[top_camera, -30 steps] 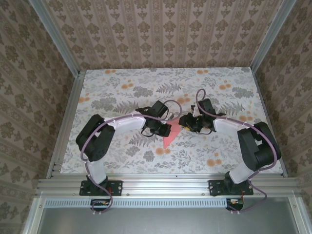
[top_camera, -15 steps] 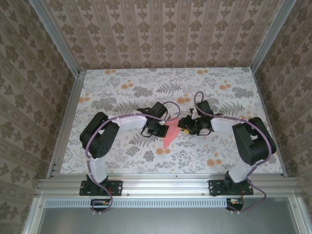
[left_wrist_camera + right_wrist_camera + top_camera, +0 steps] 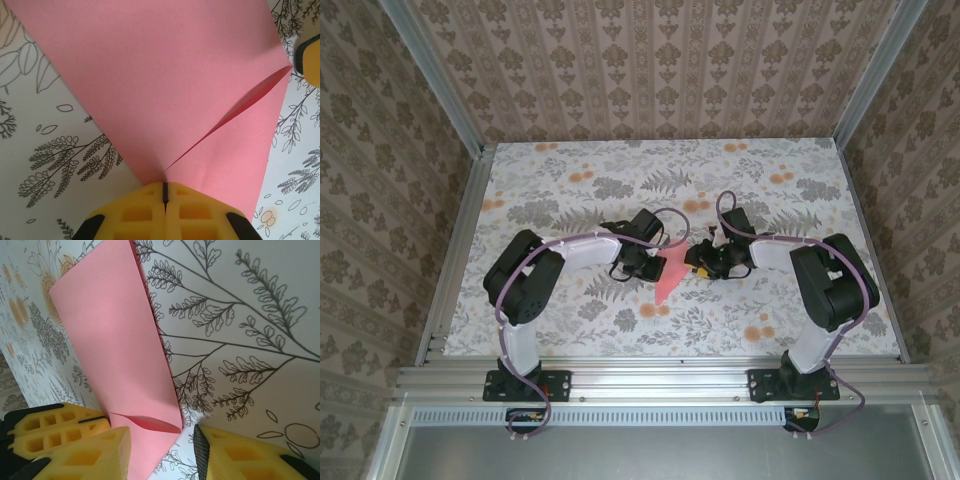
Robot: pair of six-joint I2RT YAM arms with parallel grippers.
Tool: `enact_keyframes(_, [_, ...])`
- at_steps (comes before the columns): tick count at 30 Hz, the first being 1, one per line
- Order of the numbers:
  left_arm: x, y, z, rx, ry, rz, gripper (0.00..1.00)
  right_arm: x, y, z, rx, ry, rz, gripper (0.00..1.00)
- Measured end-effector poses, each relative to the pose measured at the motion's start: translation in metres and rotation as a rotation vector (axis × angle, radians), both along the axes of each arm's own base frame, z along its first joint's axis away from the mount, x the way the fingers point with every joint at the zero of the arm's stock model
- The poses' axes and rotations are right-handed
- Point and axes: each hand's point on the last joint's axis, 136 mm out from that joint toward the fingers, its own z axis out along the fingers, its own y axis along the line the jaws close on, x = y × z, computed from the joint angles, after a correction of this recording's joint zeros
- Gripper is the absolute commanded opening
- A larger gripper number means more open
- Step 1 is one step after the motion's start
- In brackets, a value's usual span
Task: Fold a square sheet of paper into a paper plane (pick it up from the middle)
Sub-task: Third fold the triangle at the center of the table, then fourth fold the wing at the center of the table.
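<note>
Held down under the left gripper (image 3: 164, 194), fingers pressed together: folded pink paper (image 3: 150, 80), mid-table (image 3: 570, 180) between both arms; right gripper (image 3: 161, 450) spread (a finger either side of the folded corner).

Bright even light, soft faint shadows, sharp wrist close-ups

Salmon-pink paper (image 3: 150, 85), top beyond the frame, tip behind the jaws
</note>
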Motion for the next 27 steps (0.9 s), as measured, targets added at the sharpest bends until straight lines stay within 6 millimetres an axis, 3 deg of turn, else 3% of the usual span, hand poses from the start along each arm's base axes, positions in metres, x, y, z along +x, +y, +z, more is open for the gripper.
enact_keyframes(17, [0.0,0.0,0.0,-0.001,-0.001,-0.004,0.0,0.013,0.01,0.006,0.067,-0.032,-0.018,0.39])
enact_keyframes(20, [-0.001,0.0,0.0,-0.002,0.001,-0.005,0.0,0.014,0.01,0.006,0.067,-0.034,-0.017,0.32])
enact_keyframes(27, [0.0,-0.001,0.0,-0.003,0.0,-0.005,0.0,0.012,0.015,0.01,0.088,-0.04,0.005,0.33])
